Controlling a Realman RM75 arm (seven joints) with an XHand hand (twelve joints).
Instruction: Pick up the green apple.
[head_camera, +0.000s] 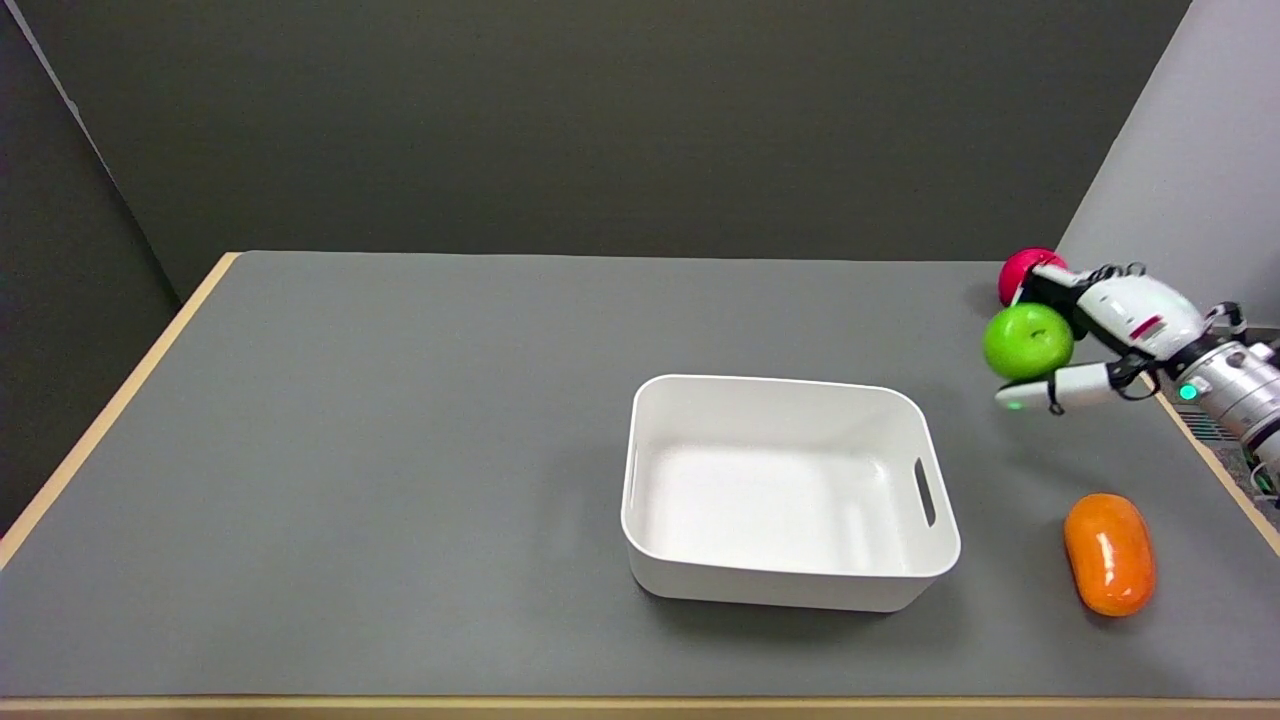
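A dark grey wall stands behind a grey table (400, 450) edged in pale wood, seen from above its near side; a lighter grey wall panel rises at the far right. Near the middle of the table, a little to the right, sits a white bin (790, 490) with rounded corners and a slot handle cut into its right wall. To the right of the bin, near the table's front right edge, an orange fruit (1108, 553), oblong and glossy, lies on its side. At the far right, the right hand (1085, 335) reaches in from the table's right edge, white with black parts and a small green light at the wrist. It holds the green apple (1028, 340): the upper fingers (1045, 282) curve over the back of the apple, and one long white finger extends beneath it, so the apple sits between them. The apple is clear of the table. Just behind the apple and hand, partly hidden by them, a red ball (1018, 268) rests near the far right corner.
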